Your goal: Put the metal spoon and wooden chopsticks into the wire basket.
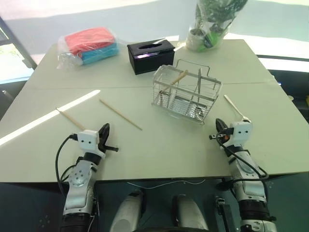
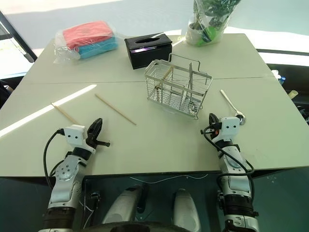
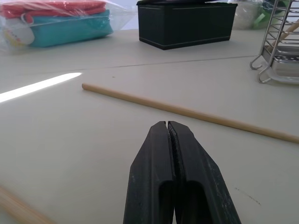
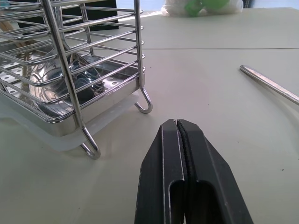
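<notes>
- Tabletop (image 1: 159, 150): pale, flat, split by a seam; it carries everything listed below.
- Wire basket (image 1: 186, 94): stands upright near the middle, just in front of the black tissue box (image 1: 150, 56). It already holds a wooden-handled utensil leaning in one compartment and some metal cutlery in another.
- Wooden chopsticks, not yet in the basket: one chopstick (image 1: 120, 114) lies flat on the robot's left, slanted, between the left arm and the basket; the second chopstick (image 1: 70, 119) lies further left, its near end close to the left wrist. The two lie well apart.
- Metal spoon (image 1: 236, 109): lies flat to the right of the basket, just ahead of the right arm, its bowl end towards the arm.
- Left gripper (image 1: 103, 133): jaws pressed shut, holding nothing, low over the tabletop, aimed at the nearer chopstick.
- Right gripper (image 1: 221, 128): jaws likewise shut and empty, between the basket's near corner and the spoon.
- Judgement, step in hand: nothing is picked up yet; each arm has a first reach to make.
- Judgement, doing it well: part the jaws before descending; meet the thin stick across its length near the middle so it does not swing; press down lightly, since stick and spoon lie flush; tip the item upright over an open compartment before letting go.
- Risks: a chopstick rolling away, the spoon skidding, the basket being nudged.
- Background: bagged red and blue cloths (image 1: 89, 43); bagged plant (image 1: 212, 21).
</notes>
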